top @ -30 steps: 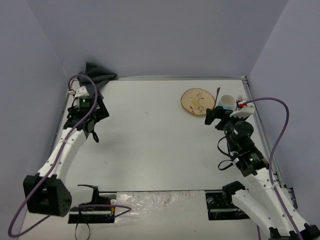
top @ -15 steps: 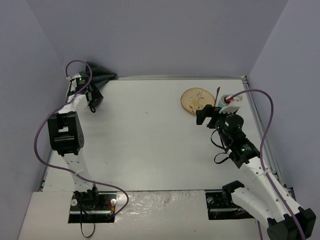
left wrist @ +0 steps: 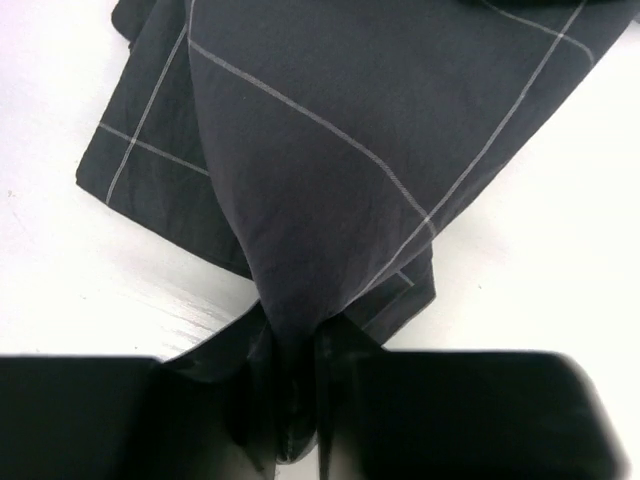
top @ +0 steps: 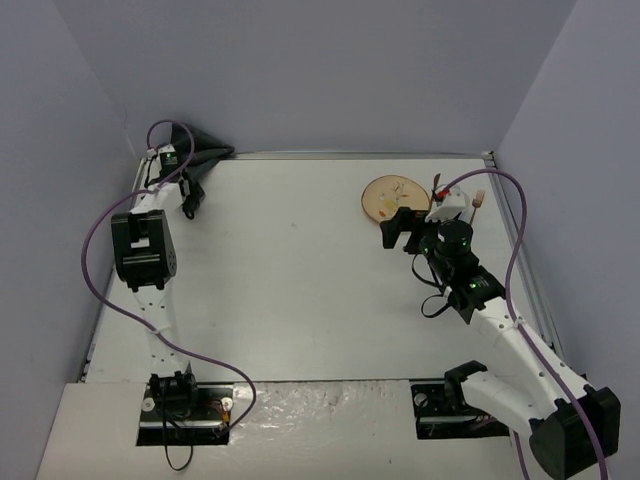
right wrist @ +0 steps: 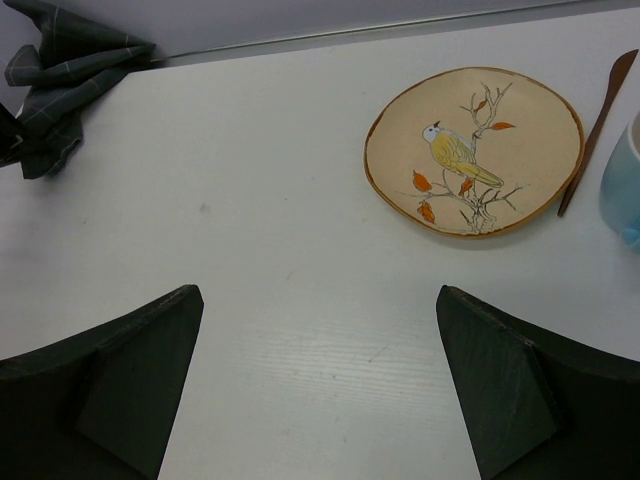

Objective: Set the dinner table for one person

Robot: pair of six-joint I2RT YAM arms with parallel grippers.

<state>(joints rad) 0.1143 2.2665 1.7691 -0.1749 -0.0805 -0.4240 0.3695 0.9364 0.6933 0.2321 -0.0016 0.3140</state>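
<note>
The left jaws are closed on a fold of the dark grid-lined placemat [left wrist: 320,150]. The cloth rises in a tent to the pinch, and its lower folds lie on the counter [left wrist: 60,280]. The right jaws stand wide open with nothing between them, above bare white surface just on the near side of the plate [right wrist: 473,150].

The plate is tan, with a painted bird on a branch and orange leaves, and lies flat. A wooden utensil [right wrist: 598,120] lies just beside its right rim. A pale blue cup [right wrist: 622,180] stands a little further right, cut off by the frame edge. The placemat is well apart from the plate, far to its left, bunched at the counter's far left corner under the left arm [top: 145,250]. The counter spreads white and flat all around the plate, and its thin metal rim runs just beyond the plate's far side. The right arm [top: 500,320] reaches toward the plate from the near right.
</note>
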